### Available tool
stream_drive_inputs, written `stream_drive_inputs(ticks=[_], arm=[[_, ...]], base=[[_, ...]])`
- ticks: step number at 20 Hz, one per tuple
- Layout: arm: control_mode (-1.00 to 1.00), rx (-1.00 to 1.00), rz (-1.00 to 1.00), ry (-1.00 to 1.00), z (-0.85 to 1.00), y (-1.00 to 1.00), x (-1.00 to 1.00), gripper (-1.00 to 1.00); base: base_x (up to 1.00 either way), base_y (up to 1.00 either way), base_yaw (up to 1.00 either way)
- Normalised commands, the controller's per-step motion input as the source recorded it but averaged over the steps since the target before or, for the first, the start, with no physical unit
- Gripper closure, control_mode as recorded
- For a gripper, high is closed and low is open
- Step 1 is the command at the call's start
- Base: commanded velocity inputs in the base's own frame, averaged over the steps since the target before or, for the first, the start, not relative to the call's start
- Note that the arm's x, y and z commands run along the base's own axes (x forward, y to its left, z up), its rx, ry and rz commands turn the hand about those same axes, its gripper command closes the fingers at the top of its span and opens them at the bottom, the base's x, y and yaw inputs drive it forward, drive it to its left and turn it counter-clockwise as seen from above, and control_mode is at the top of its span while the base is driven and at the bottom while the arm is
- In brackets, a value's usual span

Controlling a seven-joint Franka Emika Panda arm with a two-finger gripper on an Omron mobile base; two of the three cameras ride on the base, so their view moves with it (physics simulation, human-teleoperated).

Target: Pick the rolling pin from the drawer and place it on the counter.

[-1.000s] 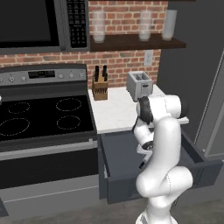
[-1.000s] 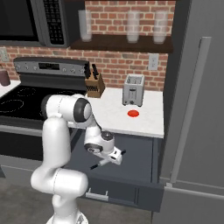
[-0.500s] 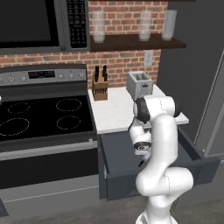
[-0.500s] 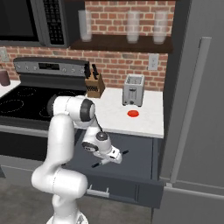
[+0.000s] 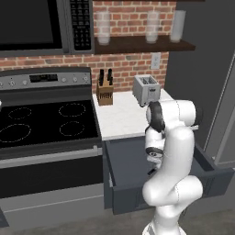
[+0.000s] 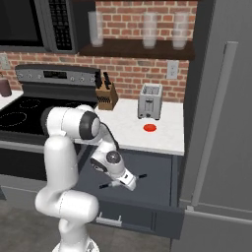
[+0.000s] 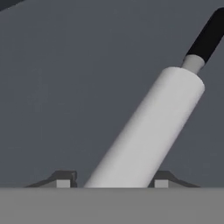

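The drawer [image 6: 162, 206] stands pulled out below the counter [image 6: 162, 138], its dark grey interior exposed. The arm reaches down into it, with the gripper [image 6: 129, 181] low over the drawer floor in the right base view. The rolling pin [image 7: 148, 131] lies inside the drawer; in the hand view its pale barrel runs up from between the two fingertips [image 7: 63, 180] toward the upper right, ending in a short grey collar and a black handle. In the right base view its dark handle ends project on either side of the gripper. The fingers sit on either side of the barrel, one on each flank; whether they press on it cannot be told. In the left base view the arm hides the gripper. On the counter stand a toaster [image 6: 149, 101], a knife block [image 6: 105, 93] and a red disc [image 6: 149, 128].
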Motion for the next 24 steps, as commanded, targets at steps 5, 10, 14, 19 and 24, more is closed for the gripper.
stream_drive_inputs(ticks=[5,10,14,19,24], arm=[[-1.0,0.13,-0.33,-0.06,1.0,-0.05,0.0,1.0],[-1.0,0.03,-0.2,0.0,1.0,0.0,0.0,1.0],[-1.0,0.0,-0.04,0.06,1.0,0.0,0.0,1.0],[-1.0,0.0,0.0,0.11,1.0,-0.06,0.04,1.0],[-1.0,0.0,0.0,0.13,1.0,-0.01,0.16,1.0]], base=[[0.0,0.0,0.0],[0.0,0.0,0.0],[0.0,0.0,0.0],[0.0,0.0,0.0],[0.0,0.0,0.0]])
